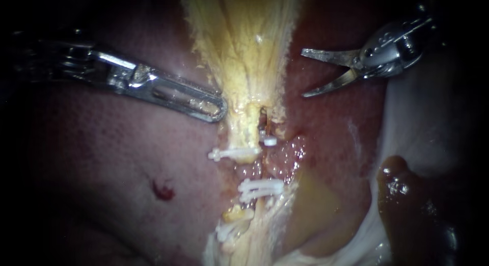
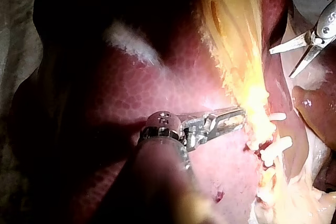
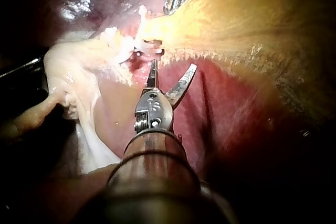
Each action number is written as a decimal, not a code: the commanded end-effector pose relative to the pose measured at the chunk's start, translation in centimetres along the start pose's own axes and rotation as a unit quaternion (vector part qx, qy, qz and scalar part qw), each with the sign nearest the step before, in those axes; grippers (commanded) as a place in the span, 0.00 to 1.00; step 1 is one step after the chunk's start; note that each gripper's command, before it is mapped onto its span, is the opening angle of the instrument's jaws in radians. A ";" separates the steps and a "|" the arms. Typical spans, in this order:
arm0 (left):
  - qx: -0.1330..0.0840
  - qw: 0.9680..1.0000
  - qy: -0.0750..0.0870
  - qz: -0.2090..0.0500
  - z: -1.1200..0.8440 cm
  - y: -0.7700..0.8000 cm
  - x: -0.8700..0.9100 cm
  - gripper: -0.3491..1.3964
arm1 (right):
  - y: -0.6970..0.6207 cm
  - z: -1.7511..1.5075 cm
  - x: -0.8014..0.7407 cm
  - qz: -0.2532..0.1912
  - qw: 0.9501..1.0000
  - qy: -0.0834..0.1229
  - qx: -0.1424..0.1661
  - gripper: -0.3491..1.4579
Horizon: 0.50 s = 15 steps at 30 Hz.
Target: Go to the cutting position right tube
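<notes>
1. The right instrument (image 1: 303, 73) (image 3: 174, 65) ends in a tool of two curved, pointed blades. They stand wide apart with nothing between them.
2. In the endoscope view this tool hangs above and to the right of the small clip (image 1: 269, 141), apart from it, over red liver (image 1: 102, 159).
3. The right tube (image 1: 265, 164) runs down from the small clip to a double clip (image 1: 261, 188) below it. The stretch between them is pink and glistening, and the blades are not yet around it.
4. In the right wrist view the straighter blade points toward the cluster of white clips just ahead of it.
5. Just left of the small clip and a little lower, a long clip (image 1: 232, 154) crosses a yellow stalk.
6. The left instrument (image 1: 221, 109) (image 2: 239, 118) lies up and to the left of the small clip. Its tip rests against the edge of the yellow tissue (image 1: 244, 42). I cannot tell whether its tool has hold of that tissue.
7. The yellow tissue fans upward from just above the small clip.
8. Well to the lower left of the small clip, a red spot (image 1: 163, 189) marks the liver.
9. Far to its right lie white tissue (image 1: 423, 118) and, lower, a dark wet lobe (image 1: 407, 205).
</notes>
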 end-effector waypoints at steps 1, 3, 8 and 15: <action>0.000 1.000 0.000 0.000 0.00 0.00 0.00 0.00 | 0.00 0.00 0.00 0.000 1.000 0.000 0.000 0.98; 0.000 1.000 0.000 0.000 -0.01 0.00 0.00 0.00 | 0.00 0.00 0.00 0.000 1.000 0.000 0.000 0.98; 0.005 1.000 0.004 -0.001 -0.13 -0.02 -0.04 0.00 | 0.00 0.00 0.00 0.000 1.000 0.000 0.000 0.98; -0.010 1.000 -0.013 -0.007 -0.70 -0.12 -0.21 0.00 | 0.00 0.00 0.00 0.000 1.000 0.001 -0.001 0.98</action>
